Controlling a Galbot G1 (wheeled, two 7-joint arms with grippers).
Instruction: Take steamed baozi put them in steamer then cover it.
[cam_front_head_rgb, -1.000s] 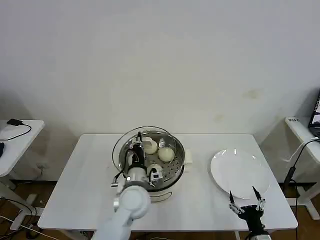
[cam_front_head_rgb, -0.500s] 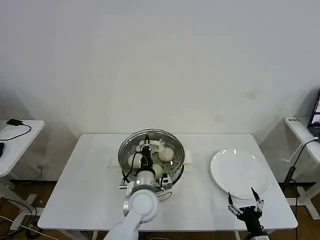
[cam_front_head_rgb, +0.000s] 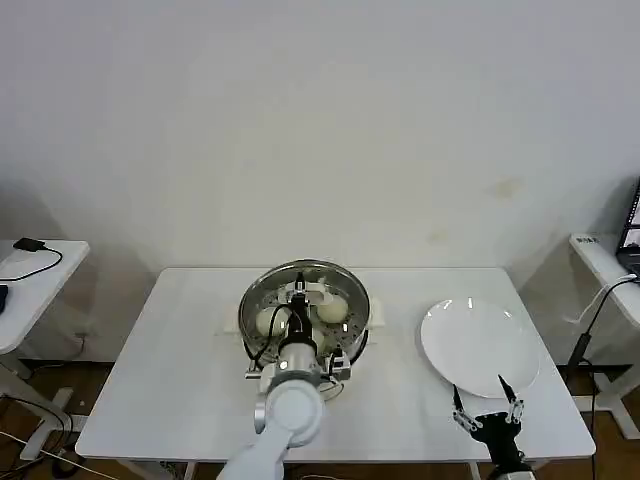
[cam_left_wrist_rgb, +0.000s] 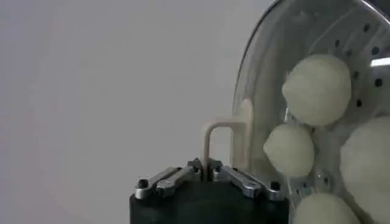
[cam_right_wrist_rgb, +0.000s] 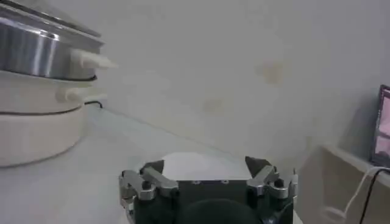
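At the bottom right of the head view, the right tool (cam_front_head_rgb: 487, 411) waits at the near edge of the white surface (cam_front_head_rgb: 180, 380) with its two thin fingers spread apart and nothing between them. Just behind it lies a flat, round, shiny white plate (cam_front_head_rgb: 480, 345), and there is bare room all around it.

In the lower middle of the head view, the left tool (cam_front_head_rgb: 297, 306) is over the steamer (cam_front_head_rgb: 303, 318). Its fingers are pinched on the cream-white bar handle (cam_left_wrist_rgb: 218, 137) of the cover (cam_front_head_rgb: 303, 292). The cover is round clear glass with a metal rim, and it sits over the pot so the two rims line up.

The steamer is a round, shiny steel pot on a white base with small side handles. Through the glass you can see the steamed baozi (cam_left_wrist_rgb: 315, 89), smooth, round and cream-white, on a metal tray full of little holes. Four buns show in the left wrist view.

The surface is smooth with wide open space to the left of the pot. Behind it is a plain pale wall (cam_front_head_rgb: 320, 120)
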